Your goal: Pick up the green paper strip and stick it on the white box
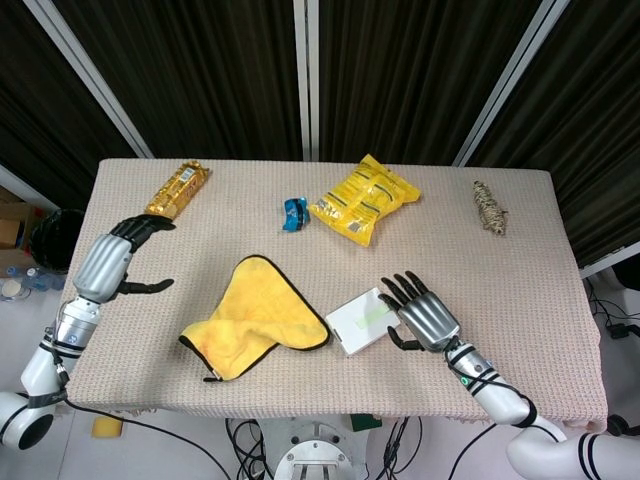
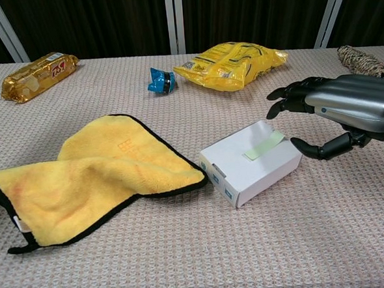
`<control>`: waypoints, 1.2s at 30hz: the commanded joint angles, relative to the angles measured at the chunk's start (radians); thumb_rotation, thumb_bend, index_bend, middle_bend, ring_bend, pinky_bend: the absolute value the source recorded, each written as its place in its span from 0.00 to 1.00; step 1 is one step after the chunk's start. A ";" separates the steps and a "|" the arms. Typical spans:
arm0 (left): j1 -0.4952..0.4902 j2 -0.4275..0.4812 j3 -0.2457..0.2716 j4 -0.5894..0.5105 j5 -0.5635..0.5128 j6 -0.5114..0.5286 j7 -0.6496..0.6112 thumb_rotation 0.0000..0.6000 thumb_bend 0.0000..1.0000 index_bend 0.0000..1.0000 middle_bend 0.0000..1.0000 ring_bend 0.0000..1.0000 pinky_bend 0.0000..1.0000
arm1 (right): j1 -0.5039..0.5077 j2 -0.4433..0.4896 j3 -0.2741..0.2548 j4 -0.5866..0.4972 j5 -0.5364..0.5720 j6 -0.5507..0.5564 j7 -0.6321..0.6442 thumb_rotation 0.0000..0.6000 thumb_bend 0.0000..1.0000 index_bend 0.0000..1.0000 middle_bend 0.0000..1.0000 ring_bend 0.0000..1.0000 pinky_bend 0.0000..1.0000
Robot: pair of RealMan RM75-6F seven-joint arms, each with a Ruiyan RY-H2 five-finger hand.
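On white box: green paper strip, seemingly stuck; right hand beside, fingers spread, empty.

Looks like a robot test lab or staged recording booth. Black pleated curtains with pale metal frame bars behind the counter, itself covered in beige waffle-weave cloth. Below the counter's near edge, loose cables and a robot base on a white floor. Left of the counter, stored clutter.
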 commanded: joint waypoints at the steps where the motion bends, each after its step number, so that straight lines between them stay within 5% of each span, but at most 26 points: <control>1: 0.000 0.001 -0.001 0.000 -0.001 -0.001 -0.001 1.00 0.04 0.25 0.23 0.18 0.21 | 0.000 -0.001 0.000 -0.001 -0.008 0.006 0.003 0.40 0.59 0.18 0.00 0.00 0.00; 36: -0.006 -0.007 0.000 0.011 -0.002 -0.012 -0.005 1.00 0.04 0.25 0.23 0.18 0.21 | -0.004 -0.024 -0.013 0.021 0.016 -0.008 -0.014 0.40 0.62 0.29 0.00 0.00 0.00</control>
